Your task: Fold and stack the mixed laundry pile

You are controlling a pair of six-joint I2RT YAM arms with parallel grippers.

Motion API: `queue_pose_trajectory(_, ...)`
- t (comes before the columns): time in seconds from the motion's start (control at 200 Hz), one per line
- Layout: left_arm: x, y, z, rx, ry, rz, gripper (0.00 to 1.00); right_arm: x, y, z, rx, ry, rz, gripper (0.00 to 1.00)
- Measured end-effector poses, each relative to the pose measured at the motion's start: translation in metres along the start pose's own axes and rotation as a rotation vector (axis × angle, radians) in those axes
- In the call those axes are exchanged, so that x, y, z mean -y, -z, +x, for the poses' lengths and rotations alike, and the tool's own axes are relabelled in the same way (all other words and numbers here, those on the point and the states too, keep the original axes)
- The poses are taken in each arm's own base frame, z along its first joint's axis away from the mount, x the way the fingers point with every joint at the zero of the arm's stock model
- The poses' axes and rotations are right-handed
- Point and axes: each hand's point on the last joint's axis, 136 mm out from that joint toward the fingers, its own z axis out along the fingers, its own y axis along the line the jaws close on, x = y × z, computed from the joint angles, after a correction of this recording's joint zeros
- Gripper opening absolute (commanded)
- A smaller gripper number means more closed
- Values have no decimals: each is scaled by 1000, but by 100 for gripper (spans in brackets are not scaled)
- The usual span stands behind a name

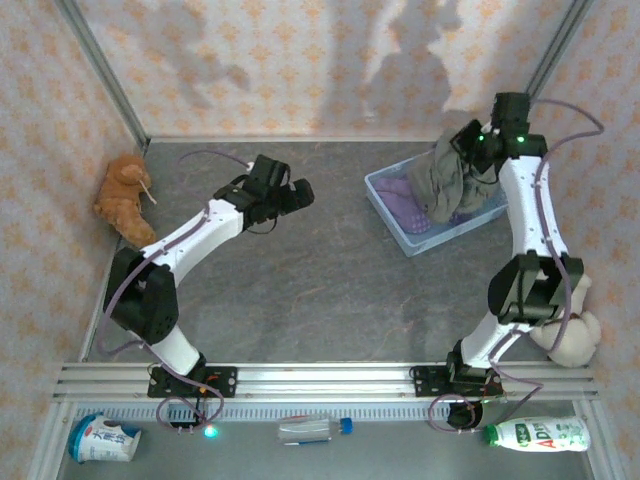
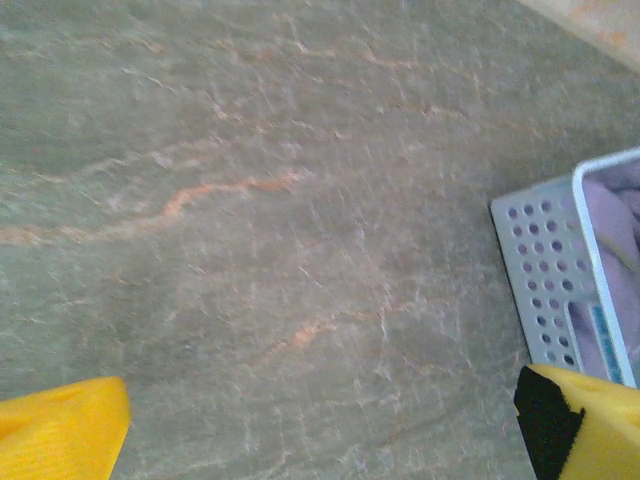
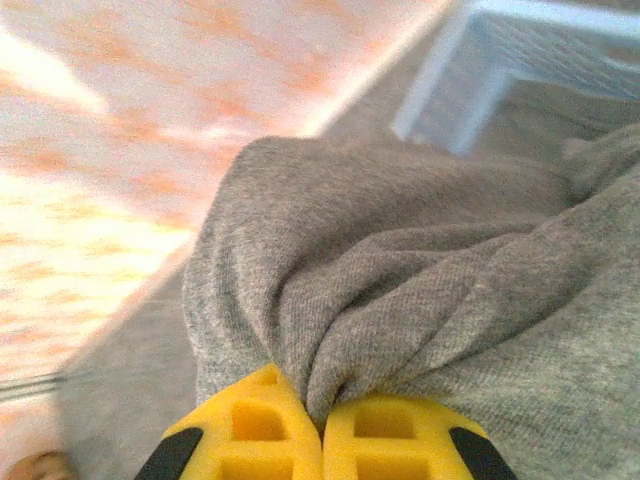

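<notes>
Trousers (image 3: 420,270) pinched by right gripper (image 3: 322,425), jaws pressed together on grey fold; cloth hung over basket (image 1: 400,238) at 2 o'clock of table (image 1: 300,300). Purple shirt (image 1: 405,198) lain inside basket, partly covered by trousers. Left gripper (image 1: 298,193) held above bare table near 11 o'clock, jaws spread, nothing held; basket corner seen at its 3 o'clock.

The grey, stone-veined worktop (image 1: 320,290) bears a light blue lattice basket (image 1: 392,215) at two o'clock, an orange plush toy (image 1: 125,198) at ten o'clock by the wall, and a cream plush toy (image 1: 570,338) at four o'clock.
</notes>
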Motion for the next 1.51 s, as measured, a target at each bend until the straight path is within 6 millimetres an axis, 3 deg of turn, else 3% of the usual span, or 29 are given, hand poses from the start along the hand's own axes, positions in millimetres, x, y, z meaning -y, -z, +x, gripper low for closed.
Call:
queue_pose_trajectory(0.13, -7, 7, -13, 29, 24, -3, 100, -69, 49, -5, 39, 78, -195, 0)
queue_pose_trajectory(0.24, -16, 14, -22, 51, 46, -22, 100, -131, 81, 13, 16, 163, -368, 0)
queue_pose_trajectory(0.345, -36, 21, -31, 72, 88, -79, 100, -183, 105, 50, -55, 239, -518, 0)
queue_pose_trajectory(0.435, -61, 27, -39, 91, 136, -152, 100, -219, 116, 93, -149, 301, -624, 0)
queue_pose_trajectory(0.52, -85, 34, -46, 112, 187, -222, 100, -240, 110, 135, -254, 344, -679, 0)
queue_pose_trajectory(0.595, -108, 44, -50, 136, 230, -283, 100, -247, 88, 177, -363, 368, -688, 0)
queue_pose_trajectory(0.666, -126, 56, -51, 161, 256, -342, 100, -239, 53, 210, -455, 369, -644, 1)
queue_pose_trajectory(0.761, -142, 74, -48, 198, 270, -409, 100, -205, -14, 253, -582, 342, -518, 45)
queue_pose_trajectory(0.791, -145, 79, -47, 206, 271, -425, 100, -192, -35, 265, -615, 332, -476, 52)
queue_pose_trajectory(0.881, -154, 87, -41, 218, 280, -459, 100, -148, -88, 294, -694, 310, -341, 59)
queue_pose_trajectory(0.966, -161, 85, -33, 205, 279, -478, 100, -115, -108, 307, -713, 320, -241, 59)
queue_pose_trajectory(1.156, -161, 57, 0, 101, 279, -415, 99, -89, -119, 299, -643, 405, -130, 58)
queue_pose_trajectory(1.346, -121, 31, 19, 15, 196, -267, 99, -46, -141, 283, -546, 493, 70, 59)
queue_pose_trajectory(1.506, -98, 19, 29, -37, 141, -183, 99, 9, -172, 256, -483, 525, 277, 59)
